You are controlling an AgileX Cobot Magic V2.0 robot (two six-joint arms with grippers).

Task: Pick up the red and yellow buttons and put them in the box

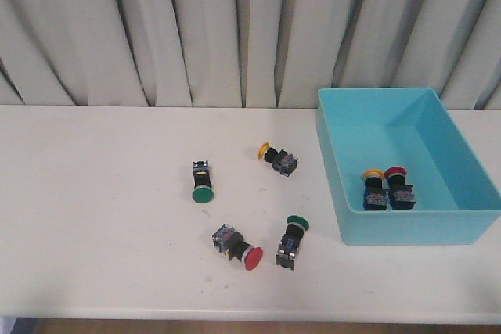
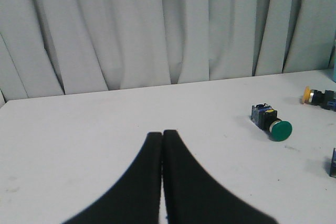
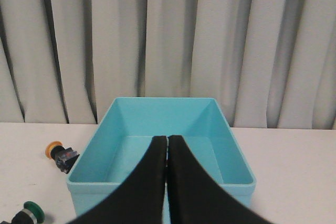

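A turquoise box (image 1: 344, 217) stands at the right of the table; it also shows in the right wrist view (image 3: 239, 153). Inside it lie a yellow button (image 1: 373, 187) and a red button (image 1: 399, 187), side by side. On the table lie a red button (image 1: 239, 248) near the front and a yellow button (image 1: 278, 157) left of the box, also seen in the left wrist view (image 2: 317, 97) and the right wrist view (image 3: 61, 156). My left gripper (image 2: 161, 132) is shut and empty over bare table. My right gripper (image 3: 167, 138) is shut and empty, in front of the box.
Two green-capped buttons lie on the table: one (image 1: 202, 182) at the middle left, also in the left wrist view (image 2: 271, 121), and one (image 1: 291, 242) near the box's front left corner, also in the right wrist view (image 3: 23, 214). A grey curtain (image 1: 196, 29) hangs behind.
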